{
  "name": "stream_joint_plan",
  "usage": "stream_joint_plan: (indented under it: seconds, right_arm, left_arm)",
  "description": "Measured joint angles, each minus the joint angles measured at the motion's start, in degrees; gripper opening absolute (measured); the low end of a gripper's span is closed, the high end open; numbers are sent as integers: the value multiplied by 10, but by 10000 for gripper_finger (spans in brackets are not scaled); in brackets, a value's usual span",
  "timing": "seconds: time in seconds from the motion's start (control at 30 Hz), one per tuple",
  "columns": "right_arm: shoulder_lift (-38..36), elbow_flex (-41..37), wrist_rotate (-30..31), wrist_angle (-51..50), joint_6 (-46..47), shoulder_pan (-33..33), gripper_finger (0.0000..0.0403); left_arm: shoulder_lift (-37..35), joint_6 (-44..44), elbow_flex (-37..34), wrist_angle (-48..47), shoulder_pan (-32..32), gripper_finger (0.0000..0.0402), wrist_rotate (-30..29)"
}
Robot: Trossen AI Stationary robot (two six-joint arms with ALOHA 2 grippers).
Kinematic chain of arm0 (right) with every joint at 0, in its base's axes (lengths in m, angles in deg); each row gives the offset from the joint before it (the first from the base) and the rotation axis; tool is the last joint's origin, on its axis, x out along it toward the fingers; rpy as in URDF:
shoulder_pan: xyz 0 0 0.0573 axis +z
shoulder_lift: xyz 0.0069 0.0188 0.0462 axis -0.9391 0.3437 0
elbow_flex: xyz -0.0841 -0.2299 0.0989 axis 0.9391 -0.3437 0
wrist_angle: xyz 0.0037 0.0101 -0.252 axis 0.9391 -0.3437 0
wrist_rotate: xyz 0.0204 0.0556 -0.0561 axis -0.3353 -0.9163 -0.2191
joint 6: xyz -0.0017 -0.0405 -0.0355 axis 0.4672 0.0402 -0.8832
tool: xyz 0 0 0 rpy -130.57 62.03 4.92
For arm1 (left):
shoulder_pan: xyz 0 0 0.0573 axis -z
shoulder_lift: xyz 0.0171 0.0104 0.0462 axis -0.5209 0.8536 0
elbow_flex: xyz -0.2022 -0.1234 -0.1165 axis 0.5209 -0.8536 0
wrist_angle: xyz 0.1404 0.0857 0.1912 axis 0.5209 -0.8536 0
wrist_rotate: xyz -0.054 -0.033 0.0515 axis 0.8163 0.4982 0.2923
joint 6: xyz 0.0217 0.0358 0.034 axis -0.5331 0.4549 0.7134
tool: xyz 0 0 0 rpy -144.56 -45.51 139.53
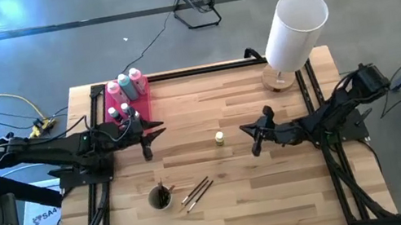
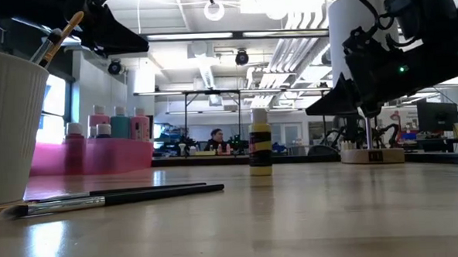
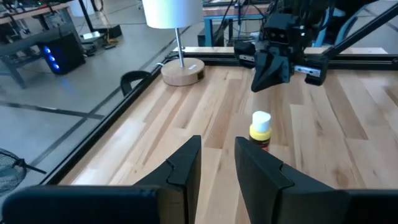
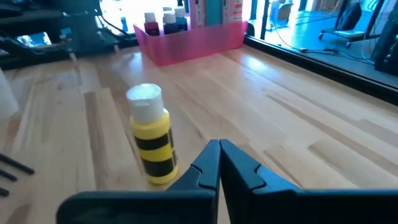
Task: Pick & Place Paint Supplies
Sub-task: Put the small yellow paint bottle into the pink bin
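A small yellow paint bottle (image 1: 220, 137) with a white cap stands upright on its base mid-table. My right gripper (image 1: 258, 142) hovers just to its right, shut and empty; in its wrist view the bottle (image 4: 152, 140) stands beside the closed fingertips (image 4: 219, 152), apart from them. My left gripper (image 3: 217, 155) floats above the table left of the bottle (image 3: 260, 129), fingers parted with nothing between them. Two pink squeeze bottles and a teal one (image 1: 124, 83) stand with tiny pots in the pink tray (image 1: 143, 106). Three brushes (image 1: 196, 193) lie flat near the front.
A white cup (image 1: 160, 197) holding brushes stands near the front, left of the loose brushes. A lamp with a big white shade (image 1: 295, 29) stands on its wooden base at the far right corner. Bare wood lies around the yellow bottle.
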Motion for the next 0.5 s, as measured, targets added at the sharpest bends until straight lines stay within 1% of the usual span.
stream_joint_plan:
  seconds: [0.2,0.37,0.5]
  right_arm:
    - [0,0,1,36,-5,0,2]
    - [-12,0,0,52,-60,-1,2]
    - [-41,0,-2,49,-103,-4,2]
  left_arm:
    - [0,0,0,-1,0,95,1]
    - [0,0,0,-2,0,95,1]
    - [0,0,0,-2,0,95,-1]
